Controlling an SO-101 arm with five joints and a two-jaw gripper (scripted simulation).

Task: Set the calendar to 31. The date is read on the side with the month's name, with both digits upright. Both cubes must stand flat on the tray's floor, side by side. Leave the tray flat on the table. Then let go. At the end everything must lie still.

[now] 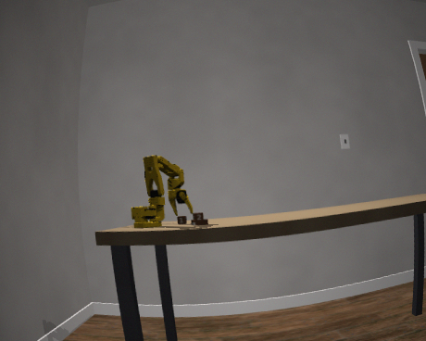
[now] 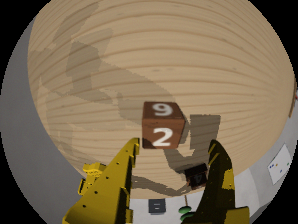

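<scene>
In the wrist view a brown cube (image 2: 162, 129) stands on the table with 9 on top and 2 facing me. My gripper (image 2: 173, 155) (image 1: 184, 213) is open, one finger on each side of the cube's near end, not pressing it. In the exterior view this cube (image 1: 181, 220) stands on the table just left of the dark tray (image 1: 204, 223). A second cube (image 1: 198, 216) stands a little higher, on the tray. Bare table shows behind the first cube in the wrist view (image 2: 204, 128). The month's name is too small to make out.
The arm's base (image 1: 145, 217) stands at the left end of the long wooden table (image 1: 310, 220), close to the table's left edge. A wall is behind, with a door frame at the far right.
</scene>
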